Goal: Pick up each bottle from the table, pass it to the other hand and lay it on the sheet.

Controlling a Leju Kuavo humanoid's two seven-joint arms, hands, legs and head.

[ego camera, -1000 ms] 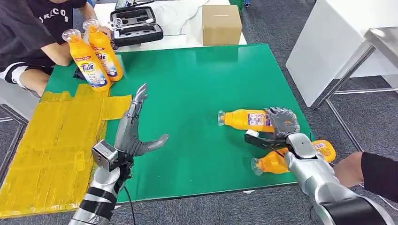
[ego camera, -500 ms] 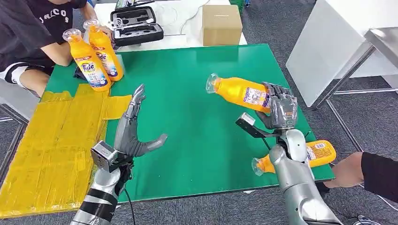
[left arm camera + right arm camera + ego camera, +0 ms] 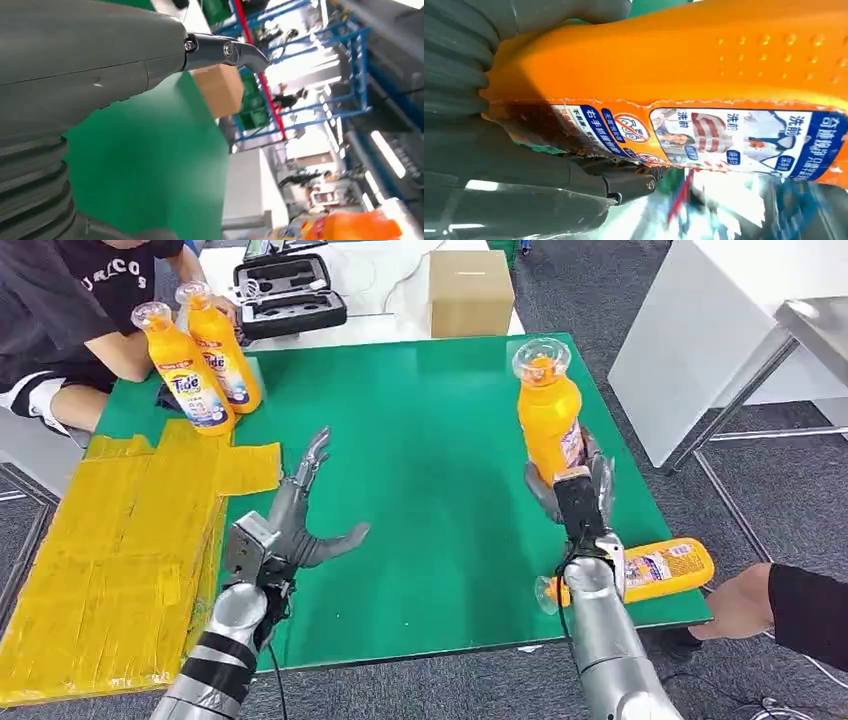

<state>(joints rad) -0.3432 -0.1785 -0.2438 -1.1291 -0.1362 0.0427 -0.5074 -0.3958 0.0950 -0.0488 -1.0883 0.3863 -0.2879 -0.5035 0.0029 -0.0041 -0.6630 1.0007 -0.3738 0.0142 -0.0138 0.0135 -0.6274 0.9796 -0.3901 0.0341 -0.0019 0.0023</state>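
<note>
Green bench (image 3: 420,450) with a yellow sheet (image 3: 110,550) taped at 9 o'clock, right hand (image 3: 572,492) gripping an upright orange bottle (image 3: 548,412).
Left hand (image 3: 296,528) hovers with fingers (image 3: 312,455) spread, holding nothing. Second bottle (image 3: 640,572) lies at the 4 o'clock edge near a person's hand (image 3: 738,605); two more bottles (image 3: 200,358) stand at 10 o'clock beside another person (image 3: 70,310).

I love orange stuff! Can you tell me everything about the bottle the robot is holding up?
The bottle is bright orange, plastic by the look of it, with a clear cap on top and a label with blue and white patches and small pictures. It stands upright in the air above the green table. The robot's right hand grips its lower part, fingers wrapped around it. Nothing else touches it.
</note>
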